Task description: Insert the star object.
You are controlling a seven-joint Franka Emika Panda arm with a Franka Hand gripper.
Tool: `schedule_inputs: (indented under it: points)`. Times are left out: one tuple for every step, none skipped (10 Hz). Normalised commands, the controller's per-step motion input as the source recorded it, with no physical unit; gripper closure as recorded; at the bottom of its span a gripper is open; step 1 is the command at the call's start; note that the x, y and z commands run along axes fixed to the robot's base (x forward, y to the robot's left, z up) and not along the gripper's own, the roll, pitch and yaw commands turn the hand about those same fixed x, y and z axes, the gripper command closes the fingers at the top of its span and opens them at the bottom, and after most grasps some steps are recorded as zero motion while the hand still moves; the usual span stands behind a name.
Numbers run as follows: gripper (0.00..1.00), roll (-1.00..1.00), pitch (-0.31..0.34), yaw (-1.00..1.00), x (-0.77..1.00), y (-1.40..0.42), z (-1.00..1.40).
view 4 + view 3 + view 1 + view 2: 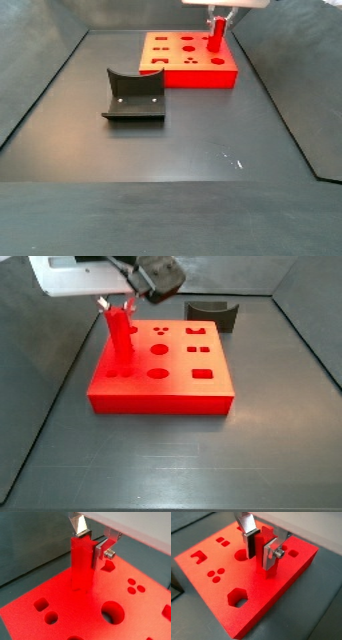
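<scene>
Dark grey tabletop walled in by dark panels, dull and bare apart from the rig's pieces. Fingers clamped narrow on the upper part of the star object, silver plates pressed against its sides in both wrist views. Gripper poised directly over the red block, near one of its edges in a side view. Peg held upright, lower end touching or already just inside the block's top face; cannot tell how deep from these views. Other shaped holes nearby left open: a round one, a trio of small dots, a hexagon. Dark grey curved piece close beside the block, out on the open floor. Step in hand judged as the insertion itself, late in the task. Next move likely calls for a straight downward push, peg kept vertical and aligned with its hole, then release once seated
</scene>
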Motion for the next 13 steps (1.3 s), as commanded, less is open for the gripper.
schedule_inputs:
  points:
    - [1.0, 0.28, 0.397, -0.3, 0.0, 0.02, -0.03]
    - [1.0, 0.26, 0.376, -0.3, 0.13, 0.0, -0.16]
    - [1.0, 0.24, 0.316, -0.24, 0.27, -0.09, -0.38]
    - [1.0, 0.07, 0.159, -0.32, 0.08, 0.0, -0.49]
    - [1.0, 0.0, 0.004, 0.0, 0.0, 0.0, 0.0]
    - [1.0, -0.1, 0.023, -0.03, 0.33, 0.0, -0.1]
    - [1.0, -0.35, 0.0, 0.0, 0.2, 0.09, -0.45]
    - [1.0, -0.41, -0.021, 0.05, 0.29, 0.06, -0.32]
    - [1.0, -0.4, 0.0, 0.19, 0.31, 0.13, -0.33]
    - [1.0, -0.35, 0.0, 0.21, 0.13, 0.21, -0.47]
    - [1.0, -0.19, 0.0, 0.13, 0.0, 0.05, -0.78]
    - [1.0, 0.0, 0.036, 0.0, 0.0, 0.0, -0.25]
    - [1.0, 0.0, 0.0, 0.0, 0.0, 0.0, 0.0]
